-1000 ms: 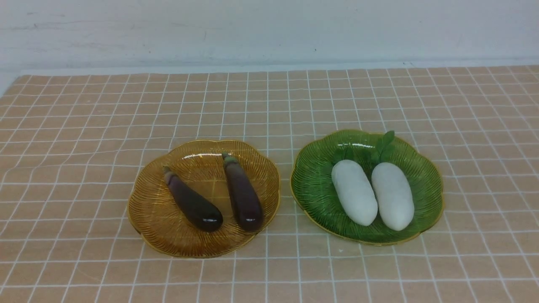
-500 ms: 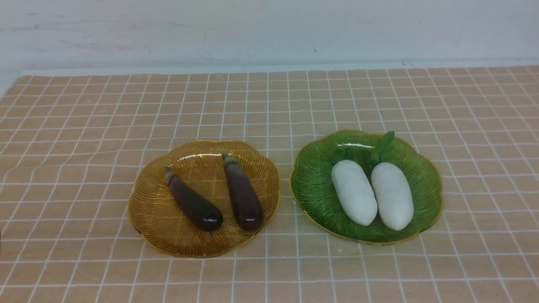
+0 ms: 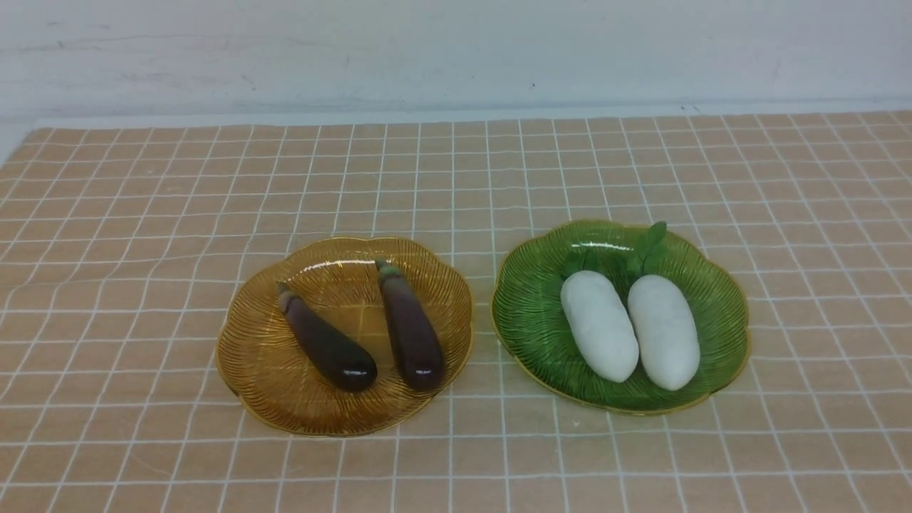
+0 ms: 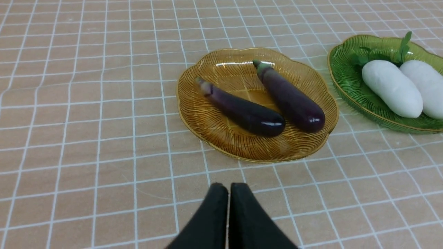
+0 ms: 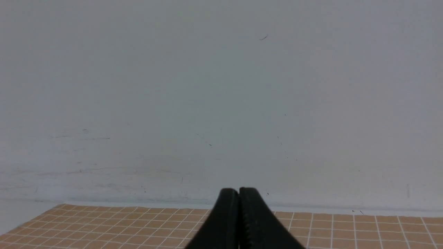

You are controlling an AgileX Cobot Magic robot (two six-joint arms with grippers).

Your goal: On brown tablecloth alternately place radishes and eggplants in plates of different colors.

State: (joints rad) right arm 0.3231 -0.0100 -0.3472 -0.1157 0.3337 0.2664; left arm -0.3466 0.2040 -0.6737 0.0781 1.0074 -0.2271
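Note:
On the brown tablecloth (image 3: 456, 178) stand two plates. The amber plate (image 3: 263, 370) on the left carries two dark purple eggplants (image 3: 328, 347) (image 3: 411, 335). The green plate (image 3: 527, 313) on the right carries two white radishes (image 3: 598, 325) (image 3: 664, 331) with green tops. Neither arm shows in the front view. The left wrist view has my left gripper (image 4: 228, 186) shut and empty, hovering short of the amber plate (image 4: 207, 121), with the eggplants (image 4: 245, 113) (image 4: 290, 98) and radishes (image 4: 392, 88) beyond. My right gripper (image 5: 238, 191) is shut and empty, pointed at the wall above the cloth's far edge.
A pale grey-white wall (image 3: 456, 50) rises behind the table's far edge. The cloth (image 4: 86, 121) lies with slight wrinkles to the left of the amber plate.

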